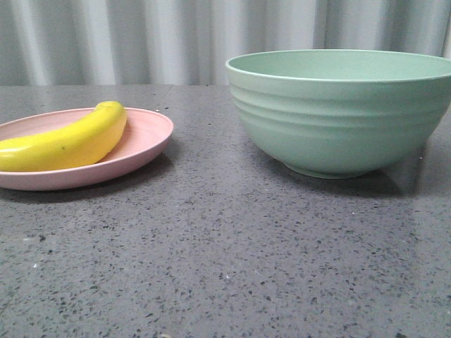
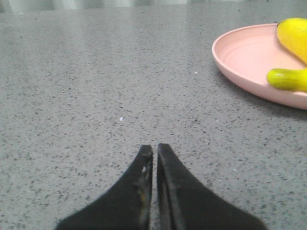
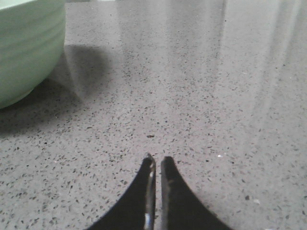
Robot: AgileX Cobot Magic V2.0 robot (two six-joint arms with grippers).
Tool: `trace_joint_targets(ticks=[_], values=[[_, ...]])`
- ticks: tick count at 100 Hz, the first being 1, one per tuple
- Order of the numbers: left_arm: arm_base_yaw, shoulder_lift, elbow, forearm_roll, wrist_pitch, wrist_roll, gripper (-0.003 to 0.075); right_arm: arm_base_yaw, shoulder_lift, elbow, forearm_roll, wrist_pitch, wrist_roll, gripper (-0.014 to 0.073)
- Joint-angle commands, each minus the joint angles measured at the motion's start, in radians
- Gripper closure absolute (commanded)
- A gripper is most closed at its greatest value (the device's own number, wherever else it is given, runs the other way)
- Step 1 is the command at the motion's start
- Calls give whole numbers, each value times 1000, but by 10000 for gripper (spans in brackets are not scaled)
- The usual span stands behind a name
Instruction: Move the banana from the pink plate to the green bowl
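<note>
The yellow banana (image 1: 67, 141) lies on the pink plate (image 1: 144, 144) at the left of the front view. The green bowl (image 1: 342, 113) stands upright at the right, apart from the plate. In the left wrist view my left gripper (image 2: 154, 147) is shut and empty over bare tabletop, with the pink plate (image 2: 240, 60) and the banana (image 2: 293, 36) off to one side. In the right wrist view my right gripper (image 3: 157, 158) is shut and empty over bare tabletop, with the green bowl (image 3: 26, 43) off to one side. Neither gripper shows in the front view.
The dark grey speckled tabletop (image 1: 225, 253) stretches between and in front of plate and bowl. A pale pleated curtain (image 1: 141, 39) hangs behind the table's far edge.
</note>
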Motion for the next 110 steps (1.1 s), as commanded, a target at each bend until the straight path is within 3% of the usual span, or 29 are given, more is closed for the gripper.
trace_joint_targets(ticks=[1, 22, 73, 93, 110], values=[[-7, -28, 11, 57, -67, -3, 741, -7, -23, 19, -4, -19, -2, 657], [-7, -28, 11, 232, -71, -3, 741, -7, -23, 19, -4, -42, -2, 657], [-7, -28, 11, 197, -146, -3, 741, -7, -23, 19, -4, -167, -2, 657], [-7, -28, 11, 171, -204, -3, 741, -7, -23, 19, -4, -294, -2, 657], [-7, -28, 11, 164, -269, -3, 741, -7, -23, 19, -4, -297, -2, 657]])
